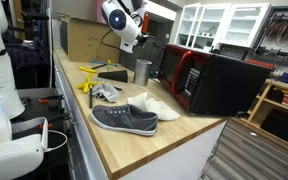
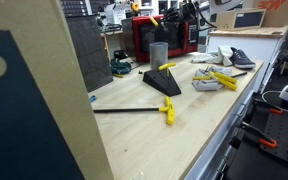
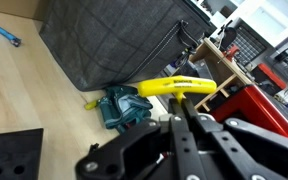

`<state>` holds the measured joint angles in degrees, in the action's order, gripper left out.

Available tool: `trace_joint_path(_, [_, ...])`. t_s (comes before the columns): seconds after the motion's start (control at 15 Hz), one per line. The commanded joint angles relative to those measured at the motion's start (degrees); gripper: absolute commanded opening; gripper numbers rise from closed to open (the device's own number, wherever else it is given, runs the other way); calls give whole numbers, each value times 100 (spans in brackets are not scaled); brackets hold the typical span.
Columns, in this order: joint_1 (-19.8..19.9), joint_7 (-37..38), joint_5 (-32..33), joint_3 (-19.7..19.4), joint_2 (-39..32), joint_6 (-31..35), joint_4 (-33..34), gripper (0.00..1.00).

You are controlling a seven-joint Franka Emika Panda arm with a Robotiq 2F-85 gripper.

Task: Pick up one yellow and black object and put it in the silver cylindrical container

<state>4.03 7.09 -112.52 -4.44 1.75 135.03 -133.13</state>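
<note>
In the wrist view my gripper (image 3: 184,108) is shut on the black shaft of a yellow and black T-handle tool (image 3: 176,87), with the yellow handle just past the fingertips. In an exterior view the gripper (image 1: 132,38) hangs high above the back of the wooden table. The silver cylindrical container (image 1: 142,71) stands upright below it, beside the black and red box; it also shows in the other exterior view (image 2: 159,52). Another yellow and black T-handle tool (image 2: 168,110) lies on the table, and a yellow piece rests on a black wedge (image 2: 164,80).
A grey shoe (image 1: 124,120) and a white cloth (image 1: 170,108) lie near the table's front. A black and red box (image 1: 219,80) stands at the back. A teal object (image 3: 124,108) and a dark grey fabric box (image 3: 114,40) show in the wrist view. More yellow tools (image 2: 222,80) lie by the shoe.
</note>
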Motion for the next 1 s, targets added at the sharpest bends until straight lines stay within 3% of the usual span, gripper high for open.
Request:
trace_joint_path(0.0, [143, -36, -404, -124, -154, -398, -81, 1])
trace_joint_path(0.47, [113, -128, -1185, -80, -632, -1163, -140, 1])
trace_joint_path(0.93, [-8, -195, -1284, 51, -718, -1422, -139, 1])
